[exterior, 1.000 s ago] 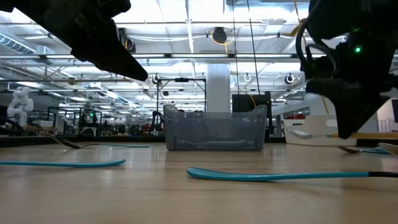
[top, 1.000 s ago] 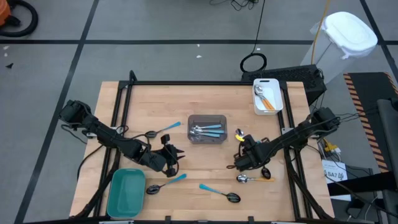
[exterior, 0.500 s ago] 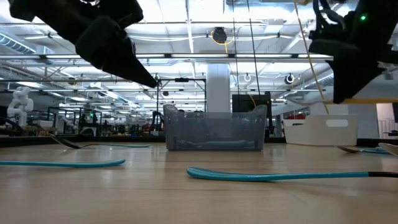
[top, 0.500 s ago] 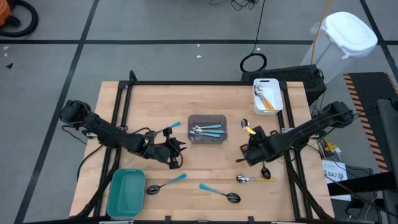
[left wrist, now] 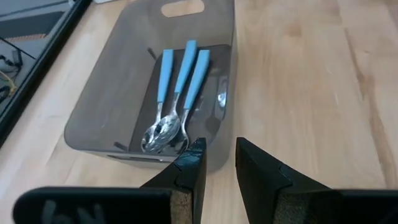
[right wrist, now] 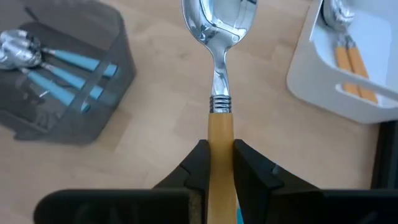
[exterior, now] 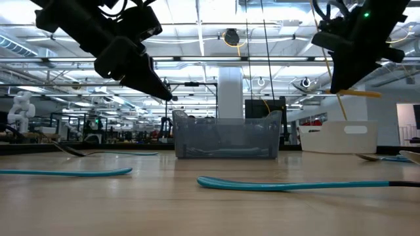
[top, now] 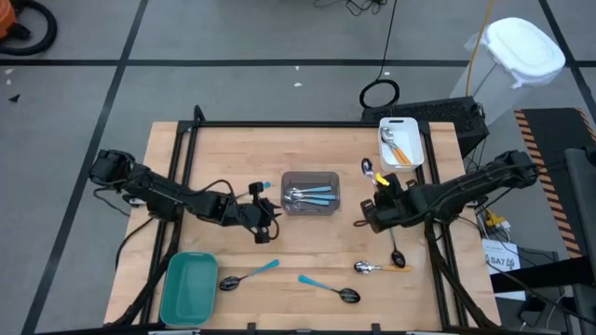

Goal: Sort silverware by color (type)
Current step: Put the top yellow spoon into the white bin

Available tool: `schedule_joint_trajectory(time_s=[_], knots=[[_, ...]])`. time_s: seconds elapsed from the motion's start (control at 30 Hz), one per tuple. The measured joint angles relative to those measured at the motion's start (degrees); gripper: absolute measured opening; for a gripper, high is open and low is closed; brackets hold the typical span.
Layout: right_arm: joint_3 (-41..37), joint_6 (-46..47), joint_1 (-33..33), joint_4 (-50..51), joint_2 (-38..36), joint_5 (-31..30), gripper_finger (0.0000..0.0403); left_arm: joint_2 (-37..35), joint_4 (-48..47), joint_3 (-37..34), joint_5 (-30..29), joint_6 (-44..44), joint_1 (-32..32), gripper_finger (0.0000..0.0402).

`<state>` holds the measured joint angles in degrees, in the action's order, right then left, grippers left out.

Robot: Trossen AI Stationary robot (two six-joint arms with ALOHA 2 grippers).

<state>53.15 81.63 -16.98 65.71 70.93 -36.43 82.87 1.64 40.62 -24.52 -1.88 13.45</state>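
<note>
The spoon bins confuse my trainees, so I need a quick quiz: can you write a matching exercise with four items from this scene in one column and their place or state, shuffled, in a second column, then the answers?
Column one:
1. grey bin
2. white bin
3. right gripper
4. green tray

Column two:
A. holds orange-handled spoons
B. clamped on an orange-handled spoon
C. holds blue-handled spoons
D. nothing visible inside

Pairs: 1-C, 2-A, 3-B, 4-D
</note>
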Motion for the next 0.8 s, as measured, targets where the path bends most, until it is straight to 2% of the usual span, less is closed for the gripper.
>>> schedule_joint_trajectory(time_s=[0.2,0.5,0.8], knots=[[0.0,-4.9,4.5,-1.2,-1.1,-1.1,0.0044,0.0,-0.1,0.0,3.4,2.3,-1.2,0.0088],[0.0,-12.2,12.2,-1.4,-4.2,-1.4,0.0044,0.0,-0.2,0.0,3.5,2.3,-1.8,0.0088],[0.0,-19.6,22.4,-1.0,-6.4,-5.7,0.0045,0.0,-0.2,0.0,3.5,2.2,-1.8,0.0088]])
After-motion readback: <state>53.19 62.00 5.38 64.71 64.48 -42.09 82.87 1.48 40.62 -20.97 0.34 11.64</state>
